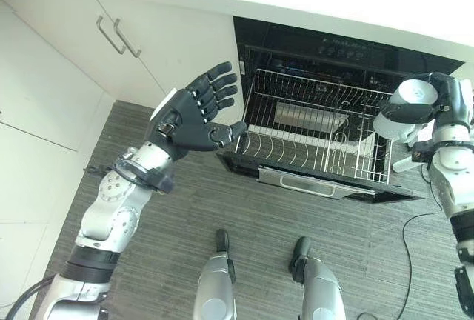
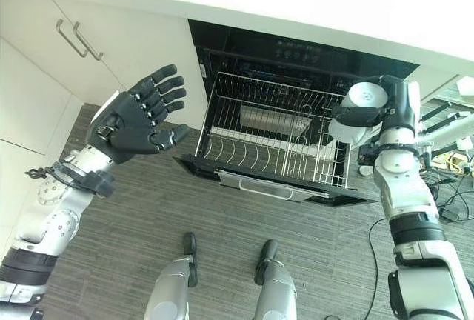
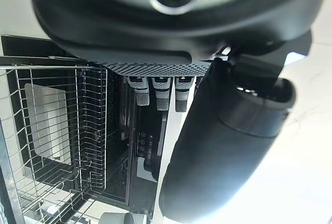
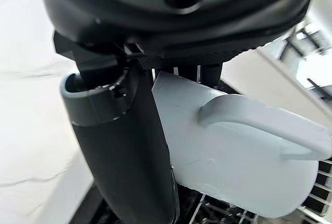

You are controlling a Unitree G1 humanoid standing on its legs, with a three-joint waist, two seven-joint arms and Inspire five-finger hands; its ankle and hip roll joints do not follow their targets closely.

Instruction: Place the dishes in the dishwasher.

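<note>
- A pale grey mug (image 1: 404, 109) is gripped by the right hand (image 2: 385, 112), thumb and fingers curled round its body, handle (image 4: 259, 120) turned outward.
- The mug is held in the air at the right end of the wire rack (image 1: 311, 131), above its edge.
- The rack is seen pulled out of the dishwasher (image 1: 341, 53).
- The left hand (image 1: 196, 112) is raised left of the rack, fingers spread and nothing held.
- White cabinets (image 1: 89, 61) are seen to the left.
</note>
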